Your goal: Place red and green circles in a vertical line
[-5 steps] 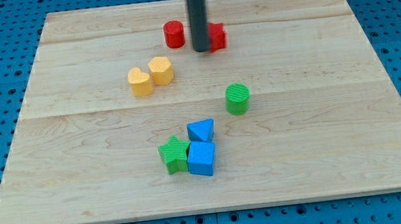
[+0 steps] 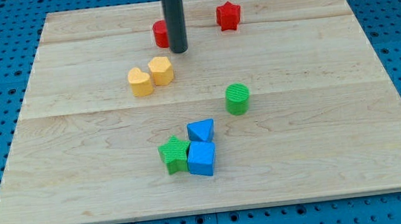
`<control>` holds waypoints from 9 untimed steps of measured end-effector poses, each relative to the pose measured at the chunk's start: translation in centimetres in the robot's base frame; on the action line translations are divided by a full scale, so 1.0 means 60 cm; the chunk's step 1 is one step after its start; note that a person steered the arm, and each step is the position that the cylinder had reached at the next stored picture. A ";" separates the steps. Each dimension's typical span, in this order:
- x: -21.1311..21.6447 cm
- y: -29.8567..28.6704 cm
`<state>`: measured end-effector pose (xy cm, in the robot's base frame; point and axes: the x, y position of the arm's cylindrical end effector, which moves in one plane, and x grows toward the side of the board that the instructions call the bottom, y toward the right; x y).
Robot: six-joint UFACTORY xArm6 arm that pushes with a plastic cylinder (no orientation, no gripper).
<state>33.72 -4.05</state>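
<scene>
Jaws are not fitted on this arm, so nothing can be said to be spread, pressed together or pinched; the work is done by a straight dark rod, and my tip (image 2: 178, 51) is set down on the surface (image 2: 322, 136) near the view's top. It is placed right against the right-hand side of the red circle (image 2: 160, 33), which is partly hidden behind the rod; contact looks likely but cannot be confirmed. Nothing is held.

The step in hand is judged to be the shifting of the red circle, since that is the block engaged. The green circle (image 2: 237, 98) stands well apart, lower in the view and further to the view's right, so no vertical line is formed yet. For a line, the red circle has to be brought to the right until it sits straight above the green one, or the green one carried leftward beneath it. As my tip is on the red circle's right, a push from here would send it leftward; a rightward push calls for the tip to be taken round to its left side first.

Further out, a red star (image 2: 228, 15) sits near the view's top right of the rod, close to the path a rightward push would take. Two yellow blocks (image 2: 150, 76) lie touching just below the tip. A green star (image 2: 174, 154), a blue triangle (image 2: 201, 130) and a blue cube (image 2: 201, 158) are clustered near the view's bottom.
</scene>
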 end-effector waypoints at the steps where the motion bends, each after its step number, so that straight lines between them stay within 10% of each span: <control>1: -0.072 -0.065; 3: -0.141 -0.131; 5: 0.001 0.063; 7: -0.140 -0.054; 9: -0.045 0.134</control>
<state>31.04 3.97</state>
